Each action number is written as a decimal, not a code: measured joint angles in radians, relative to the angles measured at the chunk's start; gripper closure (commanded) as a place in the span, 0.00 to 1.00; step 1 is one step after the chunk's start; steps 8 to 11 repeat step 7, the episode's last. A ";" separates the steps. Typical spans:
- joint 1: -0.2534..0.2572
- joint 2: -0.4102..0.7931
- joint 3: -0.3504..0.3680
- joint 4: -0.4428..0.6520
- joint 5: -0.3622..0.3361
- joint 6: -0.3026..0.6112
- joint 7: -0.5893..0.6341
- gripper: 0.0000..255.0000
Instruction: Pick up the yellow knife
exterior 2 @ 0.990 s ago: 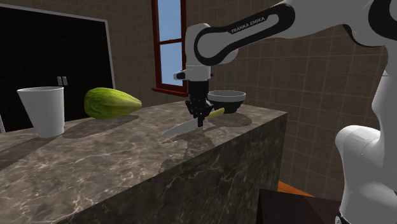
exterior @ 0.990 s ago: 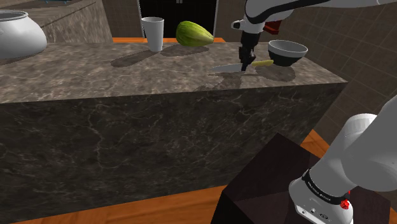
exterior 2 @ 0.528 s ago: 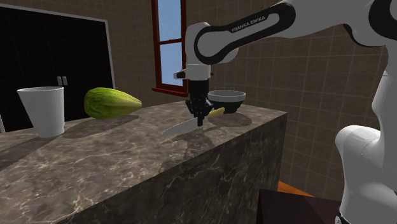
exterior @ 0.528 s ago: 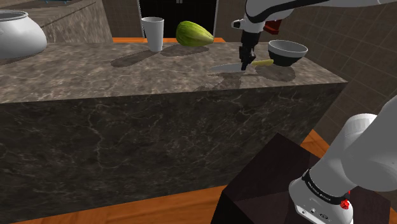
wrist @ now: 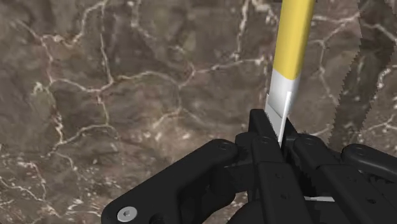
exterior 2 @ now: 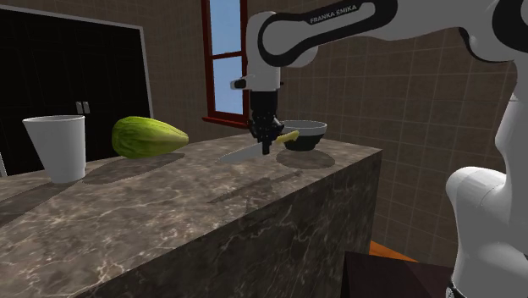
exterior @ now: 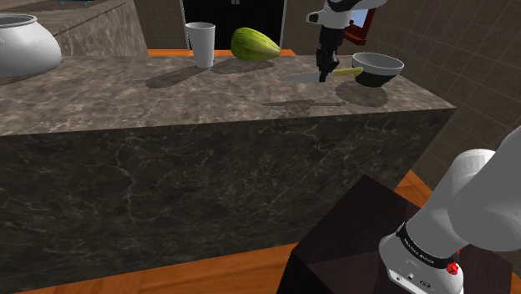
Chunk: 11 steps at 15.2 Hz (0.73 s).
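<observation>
The knife (exterior: 313,75) has a yellow handle (exterior: 346,72) and a pale blade, and it hangs level a little above the dark marble counter (exterior: 167,100). My black gripper (exterior: 323,73) is shut on it where the blade meets the handle. From the side the knife (exterior 2: 254,151) is held by the gripper (exterior 2: 267,147) clear of the counter top (exterior 2: 169,203). Along the hand, the yellow handle (wrist: 294,38) sticks out past the fingers (wrist: 261,137), which clasp the blade's base over the marble.
A dark bowl (exterior: 376,68) stands just beyond the knife's handle. A green melon-like fruit (exterior: 254,44) and a white cup (exterior: 200,43) sit farther back on the counter. A large white pot (exterior: 25,46) is at the shoulder view's left. My stand (exterior: 367,242) is below the counter's front.
The gripper has risen with the knife, which lay on the counter before and now hangs above it, leaving its shadow on the marble.
</observation>
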 measured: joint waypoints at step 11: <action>0.002 0.002 0.002 0.091 0.002 -0.089 -0.002 1.00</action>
